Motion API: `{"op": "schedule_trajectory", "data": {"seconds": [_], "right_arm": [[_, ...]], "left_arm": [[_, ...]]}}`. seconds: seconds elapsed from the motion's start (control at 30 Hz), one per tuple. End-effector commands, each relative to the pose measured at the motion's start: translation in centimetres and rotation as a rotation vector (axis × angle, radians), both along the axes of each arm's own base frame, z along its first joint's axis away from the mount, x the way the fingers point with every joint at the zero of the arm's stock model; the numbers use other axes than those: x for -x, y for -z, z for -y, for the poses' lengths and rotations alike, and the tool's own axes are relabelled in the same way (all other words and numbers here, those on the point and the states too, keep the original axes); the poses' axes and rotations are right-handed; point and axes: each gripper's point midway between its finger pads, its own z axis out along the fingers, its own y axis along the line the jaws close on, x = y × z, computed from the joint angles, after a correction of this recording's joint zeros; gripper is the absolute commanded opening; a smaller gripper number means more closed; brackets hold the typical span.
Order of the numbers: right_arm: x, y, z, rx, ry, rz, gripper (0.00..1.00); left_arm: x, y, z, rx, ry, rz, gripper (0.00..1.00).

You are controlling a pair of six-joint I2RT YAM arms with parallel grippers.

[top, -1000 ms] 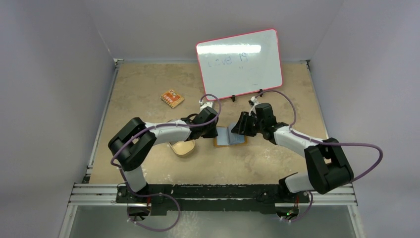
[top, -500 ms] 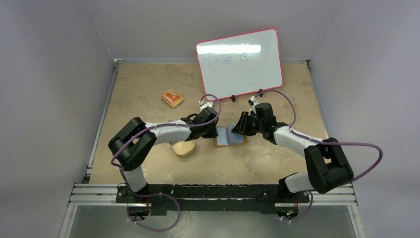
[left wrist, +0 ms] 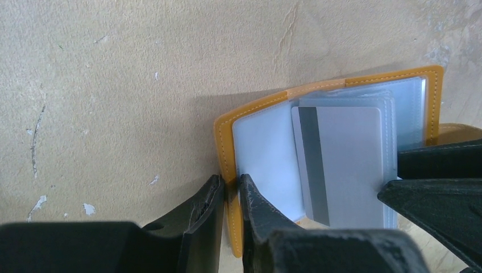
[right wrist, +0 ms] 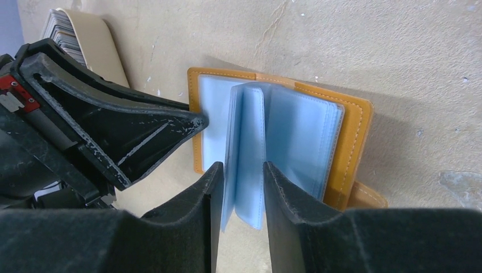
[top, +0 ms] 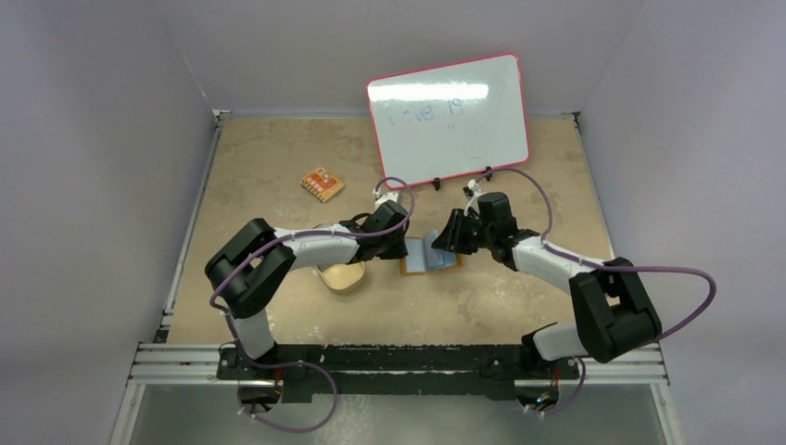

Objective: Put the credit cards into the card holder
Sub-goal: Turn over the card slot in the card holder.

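While pinching card holder (left wrist: pixel 223 148) cover in left gripper (left wrist: pixel 230 185), straddles upright sleeves (right wrist: pixel 250 142) with right gripper (right wrist: pixel 241 170); cannot tell whether squeezing.

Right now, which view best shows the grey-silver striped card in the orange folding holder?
Left wrist: the card lies face-on, dark stripe clear, inside the holder. Right wrist shows only pale sleeves; top view, too small.

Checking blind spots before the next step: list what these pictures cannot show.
Dish: top view, left arm covers it; right wrist view, frame edge crops it; cards uncountable.
Whiteboard writing: top view, too faint and small.
Card holder closing tab: left wrist view, right gripper covers most of it.
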Motion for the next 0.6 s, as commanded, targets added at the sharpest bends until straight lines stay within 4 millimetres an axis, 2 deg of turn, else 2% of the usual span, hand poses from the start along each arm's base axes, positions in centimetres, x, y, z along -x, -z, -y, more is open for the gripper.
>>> {"op": "schedule_trajectory", "data": {"seconds": [0.0,0.17,0.37,0.57], "right_arm": [[-0.04,-1.27,-0.58,-0.047,-0.023,0.043,0.33],[0.01,-0.92,-0.52,-0.042,-0.022,0.038,0.32],[0.05,-1.2,-0.54,-0.051,-0.021,0.048,0.35],[0.14,-1.52,-0.65,-0.062,-0.027,0.058,0.29]], "left_arm": [[-0.72,-0.81,1.1,0.045,0.003,0.02,0.15],[-0.71,-0.84,1.19,0.049,0.003,0.021,0.15],[-0.65,-0.74,1.17,0.049,0.005,0.018,0.16],[-0.63,-0.64,1.16,0.049,0.003,0.017,0.16]]}}
